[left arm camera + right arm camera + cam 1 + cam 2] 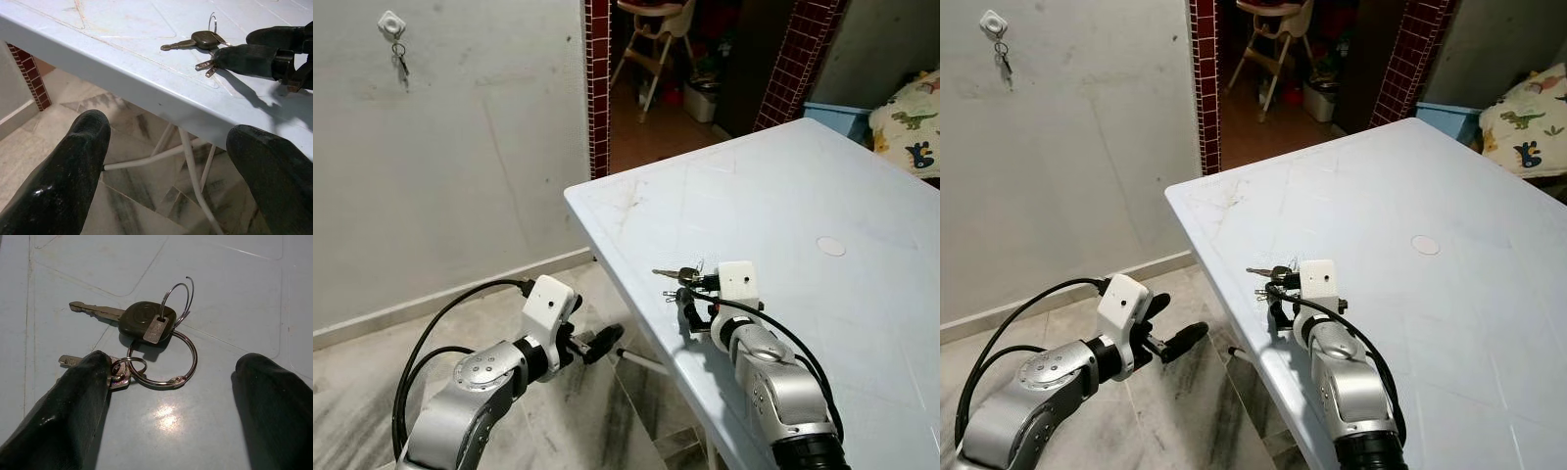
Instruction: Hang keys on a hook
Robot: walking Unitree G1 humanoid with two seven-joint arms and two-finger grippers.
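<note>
Two right gripper (pixel 171 382) fingers spread, straddling keys (pixel 142 333) flat on table (pixel 822 186). Risk: sliding off rings, pushing keys toward edge. Left gripper (pixel 171 161) spread, idle beside the table.

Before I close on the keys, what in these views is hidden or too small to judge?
- Keys: the smaller key's head sits under one finger of the right gripper, right wrist view.
- Wall hook: too small in the eye views to tell its shape; a key set already hangs there.
- Table: its legs are cut off by the frame edge, left wrist view.
</note>
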